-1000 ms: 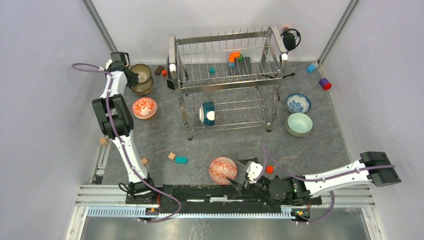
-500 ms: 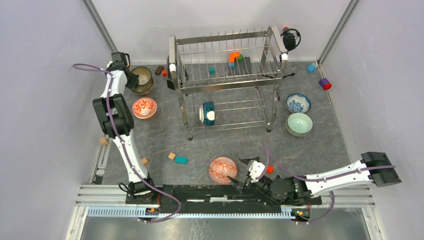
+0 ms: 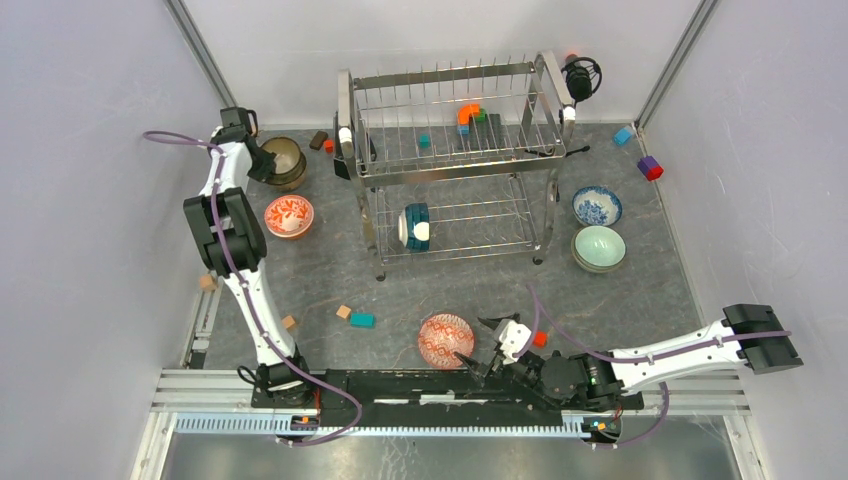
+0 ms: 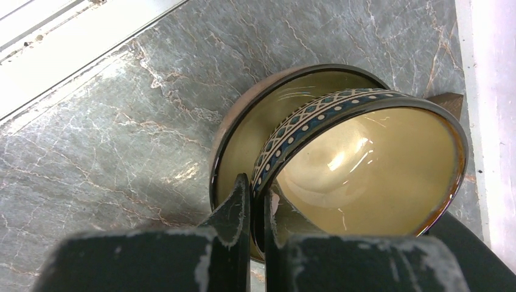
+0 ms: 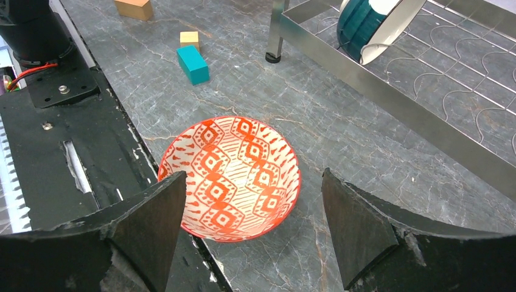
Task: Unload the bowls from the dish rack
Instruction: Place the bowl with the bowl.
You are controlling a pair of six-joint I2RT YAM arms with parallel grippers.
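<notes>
Lowered since a second ago, the left hand (image 4: 256, 204) has brought its brown-gold bowl (image 4: 371, 170) down from an offset hover until it sits almost nested in the lower brown bowl (image 4: 243, 131). The right hand (image 5: 254, 182) has barely shifted.

The left hand's fingers (image 4: 234, 210) are pinched together on the near rim of the brown-gold bowl, one inside and one outside. The bowl hangs tilted, its blue-banded side over the lower bowl's hollow. That lower bowl stands upright on the worktop (image 3: 450, 290), at the far left beside the dish rack (image 3: 455, 165). Setting the bowl down looks nearly finished, with only the release left.

The right hand's jaws stand wide apart and grip nothing. The red-and-white bowl (image 5: 231, 176) sits upright on the worktop just ahead of them, and neither finger touches it.

One bowl is left in the rack: a teal bowl (image 3: 415, 226) with a white inside, on the lower tier. It stands on edge between the wires with its mouth facing right, so its axis runs along the rack's length. From the right hand it lies farther out and slightly left. That hand is free and looks the nearer of the two, so the pick probably falls to it, taking the upright rim from above.

No bowl shows on the upper tier. Elsewhere on the worktop, another red-patterned bowl (image 3: 288, 215) sits on the left, and a blue-and-white bowl (image 3: 597, 205) and a pale green bowl (image 3: 598, 247) sit on the right.
</notes>
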